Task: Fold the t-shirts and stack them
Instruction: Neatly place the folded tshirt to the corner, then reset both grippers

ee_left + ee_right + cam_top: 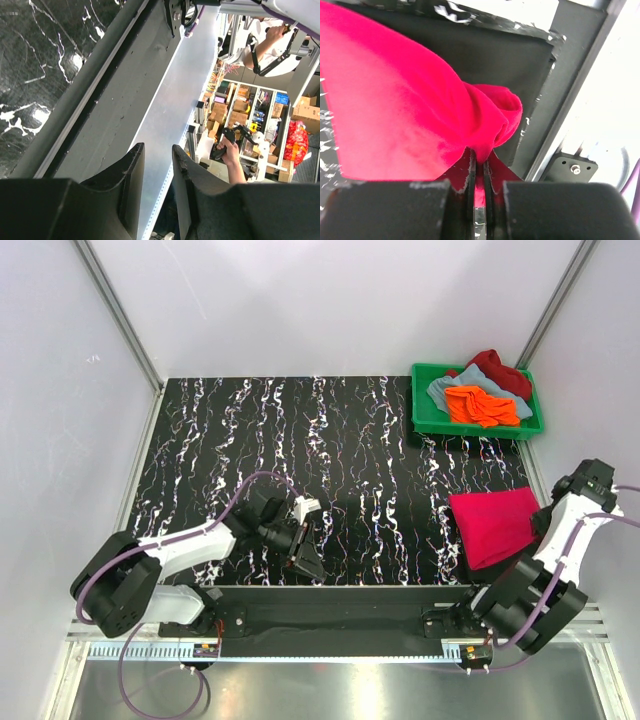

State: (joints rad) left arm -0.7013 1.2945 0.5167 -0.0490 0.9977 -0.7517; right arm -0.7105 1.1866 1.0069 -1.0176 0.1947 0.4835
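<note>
A bright pinkish-red t-shirt (493, 525) lies folded at the right near side of the table. My right gripper (541, 524) is at its right edge, shut on a bunched fold of the cloth (490, 115). In the right wrist view the jaws (479, 159) pinch the red fabric between them. Orange (482, 405), grey-blue (447, 390) and dark red (498, 369) t-shirts lie heaped in the green crate (476, 429). My left gripper (308, 558) hangs over the table's near edge around the middle, far from any shirt. Its fingers (134, 170) stand apart with nothing between them.
The crate stands at the back right corner of the black marbled table (300, 460). White walls with metal posts (120, 315) enclose the back and sides. A dark rail (330, 605) runs along the near edge between the arm bases.
</note>
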